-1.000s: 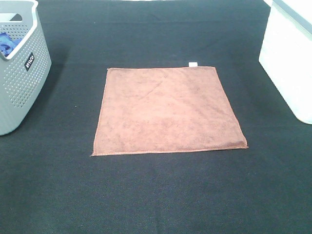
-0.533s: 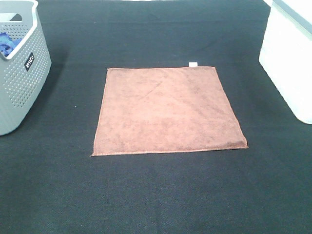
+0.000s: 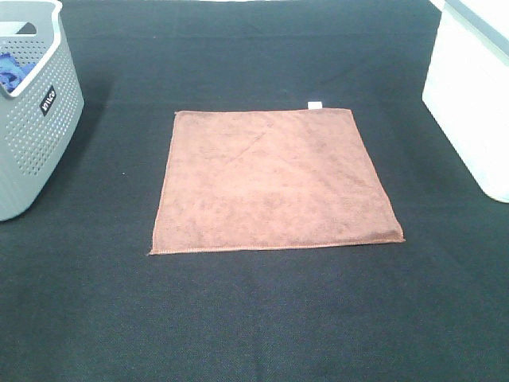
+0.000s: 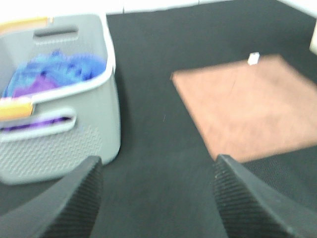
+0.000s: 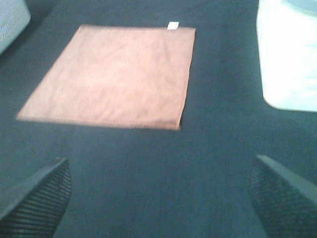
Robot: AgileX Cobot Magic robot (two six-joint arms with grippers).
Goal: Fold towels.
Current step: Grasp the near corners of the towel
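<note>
hovering open and empty, left gripper (image 4: 156,198) and right gripper (image 5: 161,198) face the flat towel (image 3: 274,181).

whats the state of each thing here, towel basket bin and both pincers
towel: spread flat, unfolded, white tag at its far edge
grey basket: upright, holds blue and purple cloths
white bin: upright, contents hidden
left pincer: open, empty, off the towel
right pincer: open, empty, off the towel
</note>
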